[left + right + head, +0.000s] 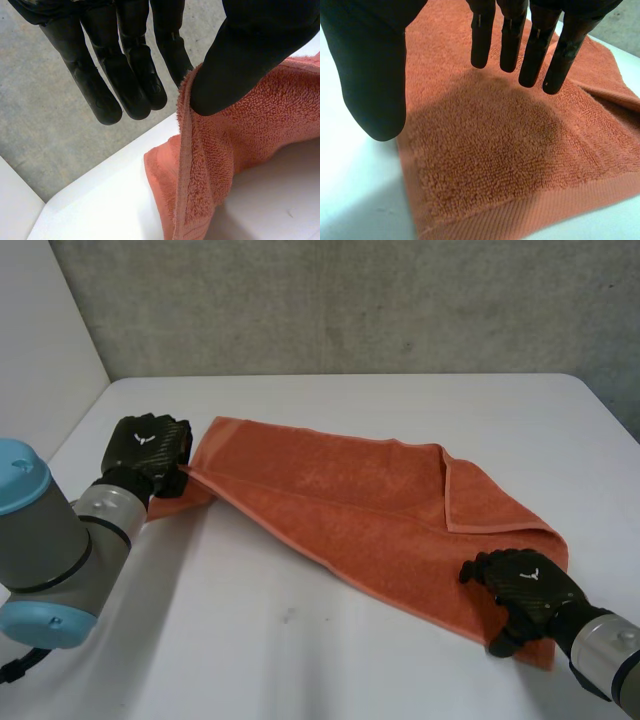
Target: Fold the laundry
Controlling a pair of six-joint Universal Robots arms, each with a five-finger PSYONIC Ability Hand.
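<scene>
Orange towel (340, 500), partly folded: left hand (148, 448) pinches one corner; right hand (525, 585), straight-fingered, rests on the opposite corner.

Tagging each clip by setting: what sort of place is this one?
Probably a robotics lab or test bench rather than a home: a bare white table, a plain grey concrete wall behind it, and just one orange towel on it.
</scene>
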